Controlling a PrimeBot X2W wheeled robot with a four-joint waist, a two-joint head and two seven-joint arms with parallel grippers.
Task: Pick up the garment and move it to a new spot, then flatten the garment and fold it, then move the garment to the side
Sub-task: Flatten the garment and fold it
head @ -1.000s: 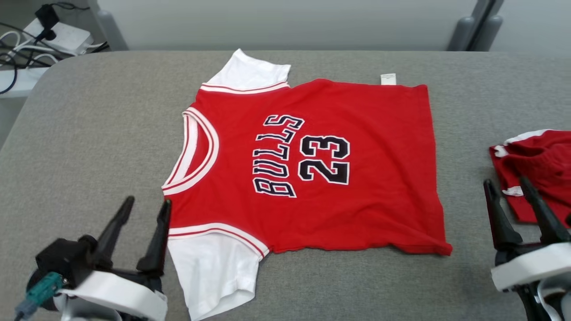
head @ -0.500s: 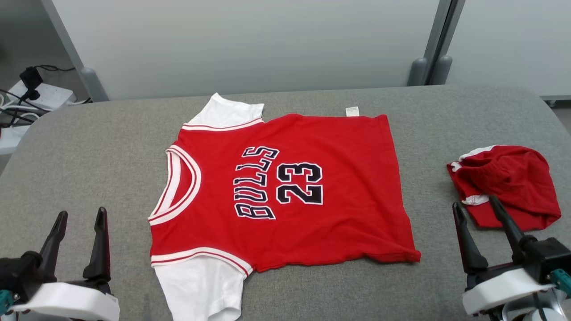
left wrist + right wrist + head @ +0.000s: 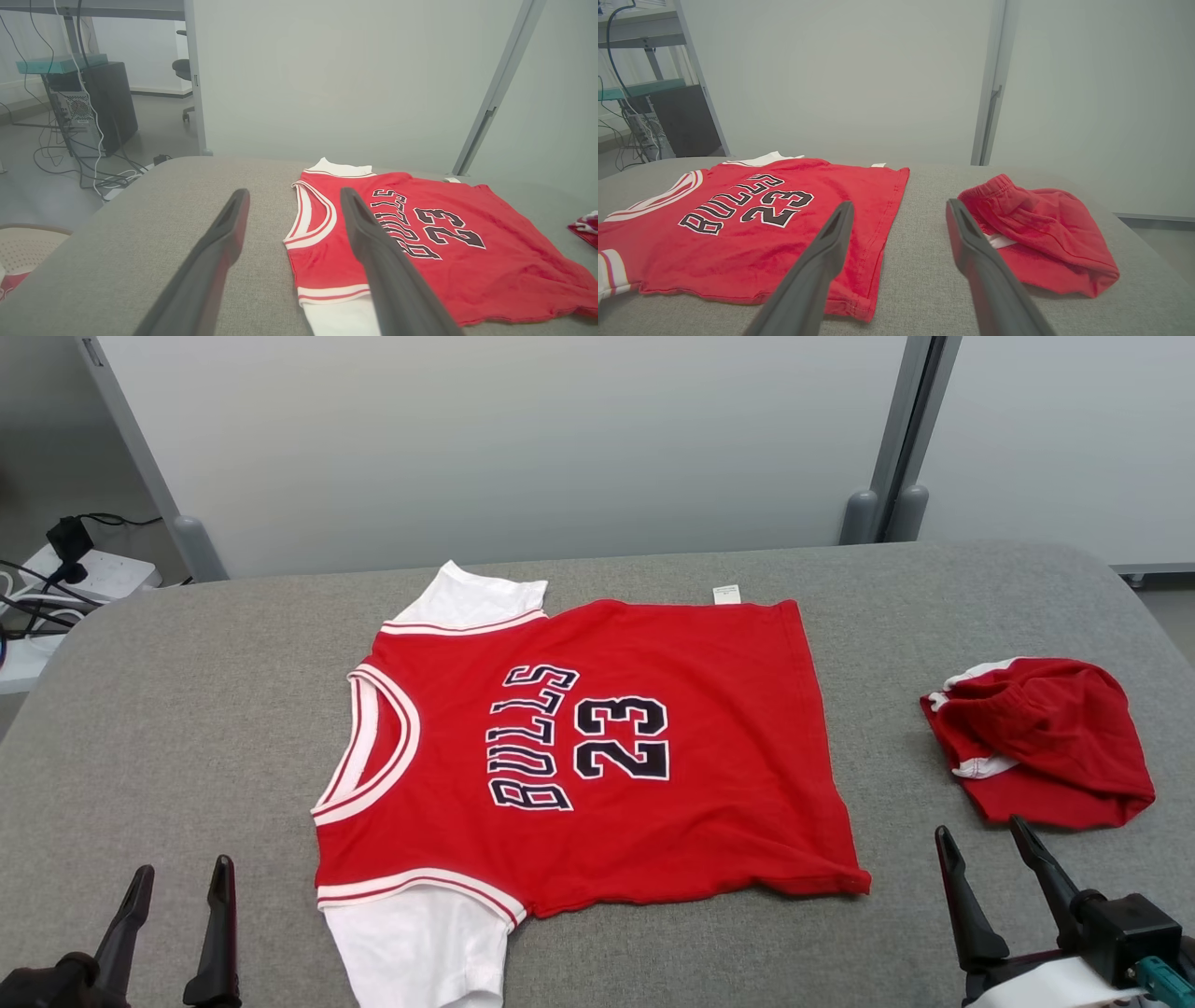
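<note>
The garment is a red jersey with white sleeves, "BULLS 23" in black, spread flat on the grey table, neck toward the left. It also lies in the left wrist view and the right wrist view. My left gripper stands open at the lower left, left of the jersey's near sleeve, holding nothing. My right gripper stands open at the lower right, between the jersey's hem corner and a crumpled red piece, also holding nothing.
A crumpled red garment with white trim lies at the table's right, also in the right wrist view. A power strip with cables sits beyond the table's left edge. Pale partition walls stand behind the table.
The head camera has tilted up, so more wall and table show. Both grippers have drawn back toward the near edge, away from the jersey; both stay open.
</note>
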